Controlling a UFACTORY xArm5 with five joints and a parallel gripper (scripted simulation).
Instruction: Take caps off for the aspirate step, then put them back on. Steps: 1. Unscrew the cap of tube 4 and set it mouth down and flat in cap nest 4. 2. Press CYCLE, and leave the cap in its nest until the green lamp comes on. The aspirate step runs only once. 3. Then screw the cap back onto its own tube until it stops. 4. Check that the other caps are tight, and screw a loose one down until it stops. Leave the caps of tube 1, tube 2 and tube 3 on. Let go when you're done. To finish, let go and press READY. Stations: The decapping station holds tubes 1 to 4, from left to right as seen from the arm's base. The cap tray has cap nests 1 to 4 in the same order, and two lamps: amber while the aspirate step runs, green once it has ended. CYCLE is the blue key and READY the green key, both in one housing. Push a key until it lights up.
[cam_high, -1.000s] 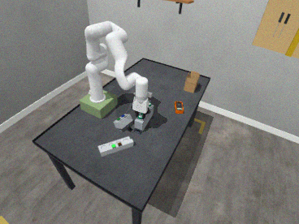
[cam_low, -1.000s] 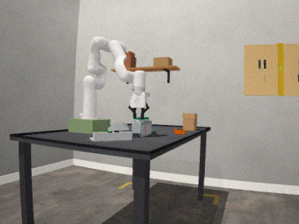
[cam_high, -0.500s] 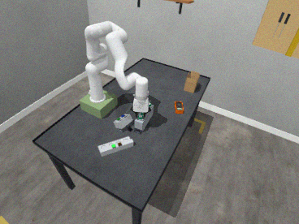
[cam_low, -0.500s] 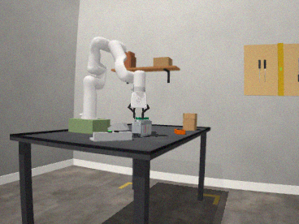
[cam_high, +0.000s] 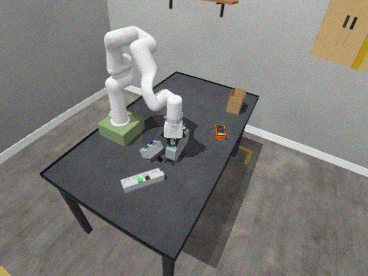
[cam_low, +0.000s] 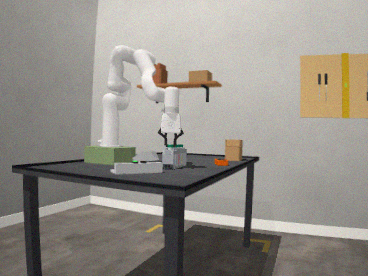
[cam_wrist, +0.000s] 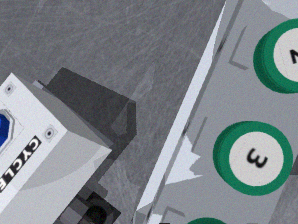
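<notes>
Gripper (cam_low: 170, 144) pointing straight down over the tube block (cam_low: 174, 157) near the table's (cam_high: 100, 205) middle, fingers open and empty just above the green caps. Key box (cam_high: 151, 149) just left of the block, blue key (cam_wrist: 4, 127) marked CYCLE. Cap tray (cam_high: 143, 181) nearer, green lamp (cam_high: 140, 177) lit.

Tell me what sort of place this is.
Probably a lab automation workcell: a white arm stands on a dark table over a decapping station with numbered green-capped tubes, beside a CYCLE key housing. A tool board hangs on the wall.
</notes>
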